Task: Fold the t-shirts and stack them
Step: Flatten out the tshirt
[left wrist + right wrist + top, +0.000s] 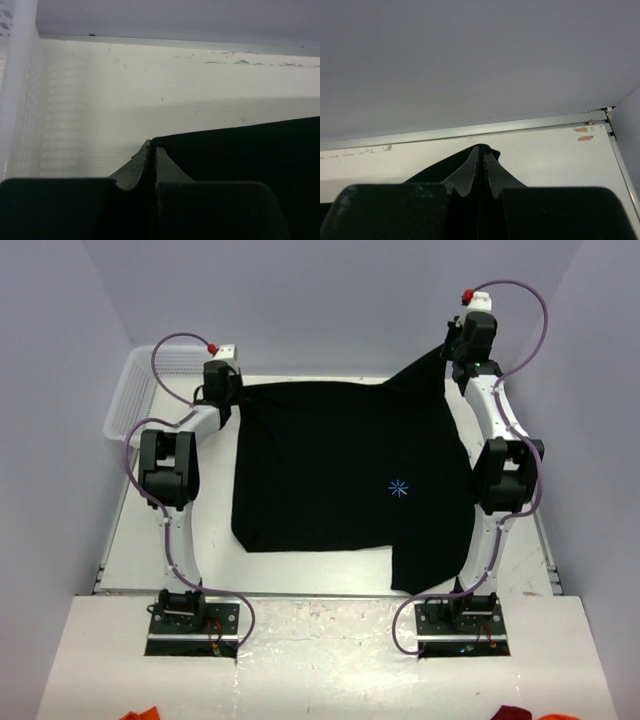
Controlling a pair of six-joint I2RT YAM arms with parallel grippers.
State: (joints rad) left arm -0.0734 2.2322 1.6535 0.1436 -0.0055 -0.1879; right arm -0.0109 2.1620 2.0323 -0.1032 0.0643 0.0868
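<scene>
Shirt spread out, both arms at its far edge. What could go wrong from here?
1. The right jaws pinch only a small peak of the black cloth t-shirt; it may slip out when pulled.
2. The left jaws sit close beside the white plastic mesh basket and could knock it.

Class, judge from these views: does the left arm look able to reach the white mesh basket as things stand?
Probably yes: the basket stands close beside the left gripper, with only bare table between. But its jaws are shut on the t-shirt, which would drag along.
</scene>
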